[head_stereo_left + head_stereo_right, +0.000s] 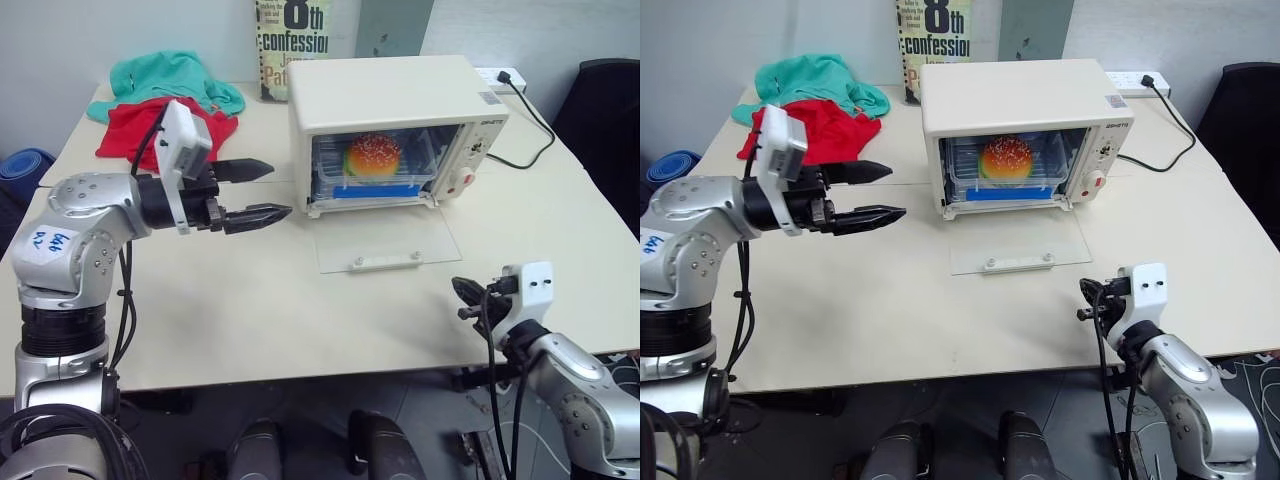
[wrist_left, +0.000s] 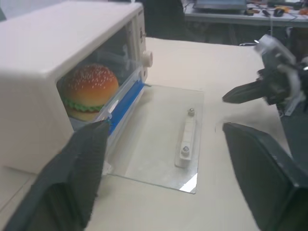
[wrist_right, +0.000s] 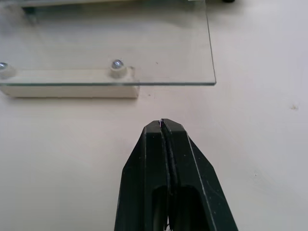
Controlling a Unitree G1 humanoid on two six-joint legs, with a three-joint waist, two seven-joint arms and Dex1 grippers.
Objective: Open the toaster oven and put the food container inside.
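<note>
The clear plastic food container (image 1: 374, 165) with a burger sits inside the cream-white toaster oven (image 1: 395, 100), upper centre, its glass door (image 1: 385, 240) apparently flat on the table. The left gripper (image 1: 262, 190) gapes wide and empty at centre left; the right gripper (image 3: 163, 126), lower right, is pinched closed.

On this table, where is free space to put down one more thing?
Bare table lies between the left tool, the glass door and the right tool. It is crowded behind the left tool: clothes, book, toaster oven.
</note>
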